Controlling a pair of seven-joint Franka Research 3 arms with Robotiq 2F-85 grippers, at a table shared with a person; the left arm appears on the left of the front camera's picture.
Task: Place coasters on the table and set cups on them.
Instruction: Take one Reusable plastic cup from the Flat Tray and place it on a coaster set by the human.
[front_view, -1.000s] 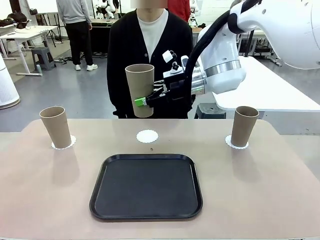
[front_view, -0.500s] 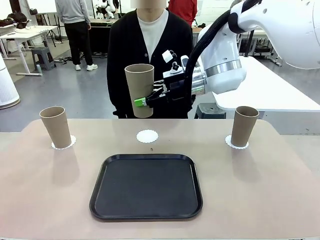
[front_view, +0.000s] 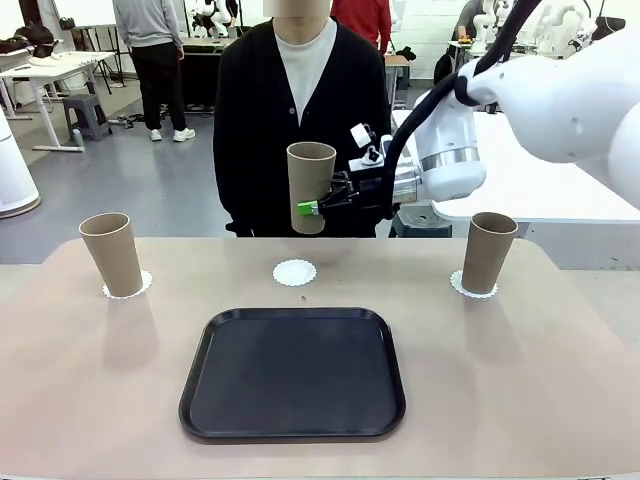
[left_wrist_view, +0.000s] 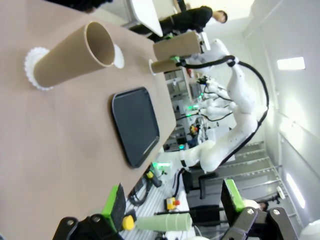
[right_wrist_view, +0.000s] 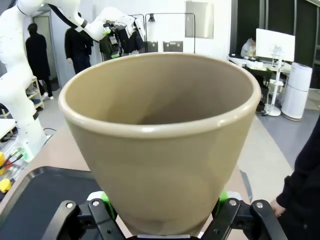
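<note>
The right gripper (front_view: 322, 205), black with green pads, is clamped around the lower half of a tall tapered taupe-brown cup (front_view: 310, 186), holding it upright in the air above the far edge of the wide beige-tan table (front_view: 520, 380). In the right wrist view the same cup's open mouth looms large between the two green-padded fingers (right_wrist_view: 103, 199). Directly below, at six o'clock from the held cup, a small round white scalloped paper coaster (front_view: 295, 272) lies bare on the table. At about eight o'clock from it, a second taupe cup (front_view: 112, 254) stands on its own white coaster (front_view: 142, 284); at about four o'clock a third cup (front_view: 487, 252) stands on another coaster (front_view: 459, 284). A black rounded-square tray (front_view: 293, 373) sits nearer the robot. The left gripper (left_wrist_view: 172, 207) hangs wide apart, grasping nothing.
</note>
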